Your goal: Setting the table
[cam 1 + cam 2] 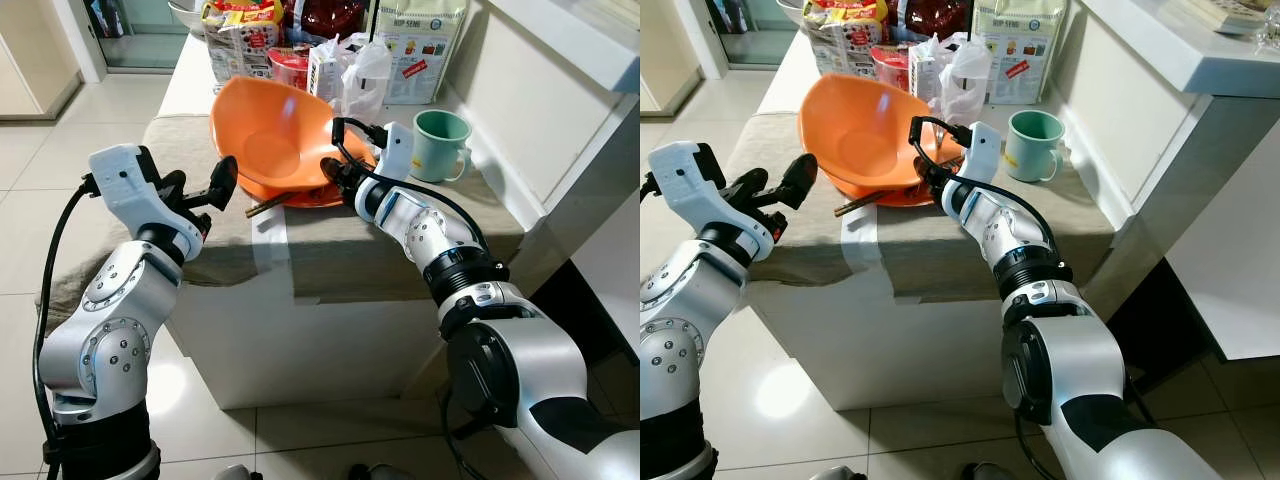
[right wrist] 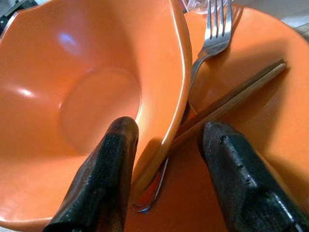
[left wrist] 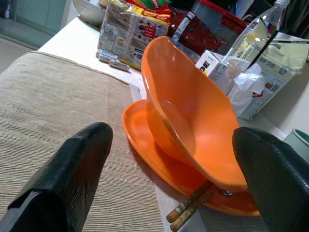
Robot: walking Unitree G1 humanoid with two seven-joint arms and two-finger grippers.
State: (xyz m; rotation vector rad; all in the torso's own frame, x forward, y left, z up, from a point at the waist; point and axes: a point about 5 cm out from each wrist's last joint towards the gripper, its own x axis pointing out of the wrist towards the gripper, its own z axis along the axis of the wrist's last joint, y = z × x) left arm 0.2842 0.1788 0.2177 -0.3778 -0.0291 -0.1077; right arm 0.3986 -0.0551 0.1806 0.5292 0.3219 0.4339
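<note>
The left gripper (image 1: 200,190) hovers at the table's near left edge, its black fingers spread wide and holding nothing. Just right of it, on the beige woven cloth (image 1: 190,150) covering the white table (image 1: 300,340), a deep orange plastic bowl (image 1: 265,135) rests tilted on a flat orange plate (image 3: 145,145) — a pair of brown wooden chopsticks (image 1: 268,205) and a silver metal fork (image 2: 212,34) lie under its lowered side. The right gripper (image 2: 166,159) sits at the bowl's near right rim, fingers parted — one inside the bowl, one over the plate. Further right stands a pale green mug (image 1: 440,145).
</note>
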